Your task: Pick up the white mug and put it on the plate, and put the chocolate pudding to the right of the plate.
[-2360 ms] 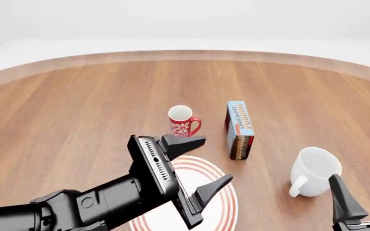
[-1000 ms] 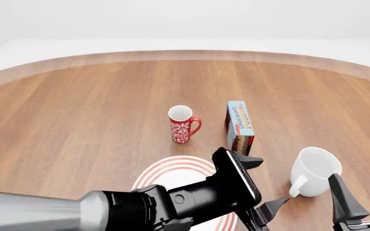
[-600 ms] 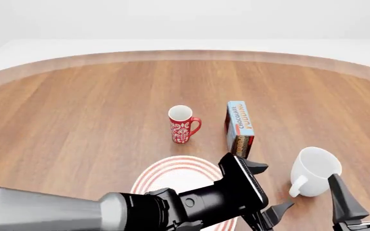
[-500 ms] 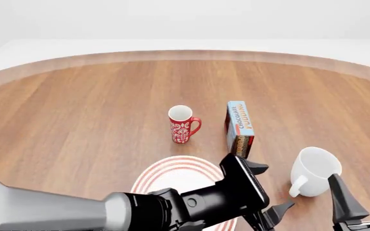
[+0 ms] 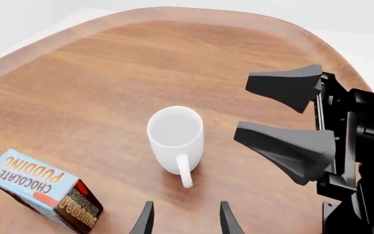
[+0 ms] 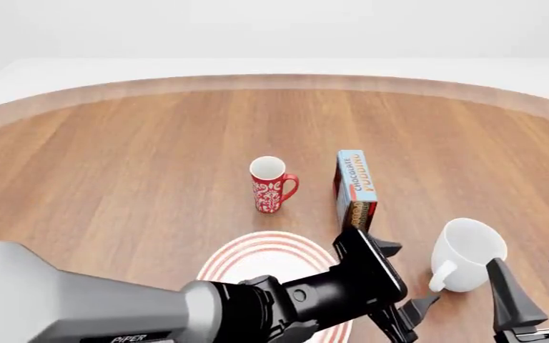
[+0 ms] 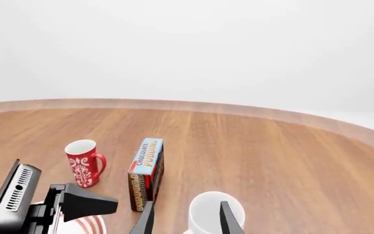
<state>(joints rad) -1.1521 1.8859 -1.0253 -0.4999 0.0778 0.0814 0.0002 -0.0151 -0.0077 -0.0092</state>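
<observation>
Swinging across the near edge of the table (image 6: 112,143), the left arm has moved from over the plate (image 6: 255,254) toward the right side in the last couple of seconds; left gripper (image 6: 397,282) now sits just beside the white mug (image 6: 465,254), jaws spread wide, holding nothing. Its wrist view has the mug dead ahead, upright, handle toward the camera.

Read: left arm is lining up on the mug, grasp not started. Nothing else moved.

Left to right across the table:
- red mug (image 6: 272,184), mid-table, just behind the plate
- plate at the near edge, partly hidden under the left arm
- chocolate pudding (image 6: 354,191), on its long edge, just beyond the plate's far-right rim, between red mug and white mug
- white mug near the right near corner
- right gripper (image 6: 534,289) just beside it, fingers apart, empty

Room: tight. Both grippers crowd the mug, so collision risk between arms. Bare wood right of the plate is largely taken by the left gripper and the mug. Far half of the table is open.
</observation>
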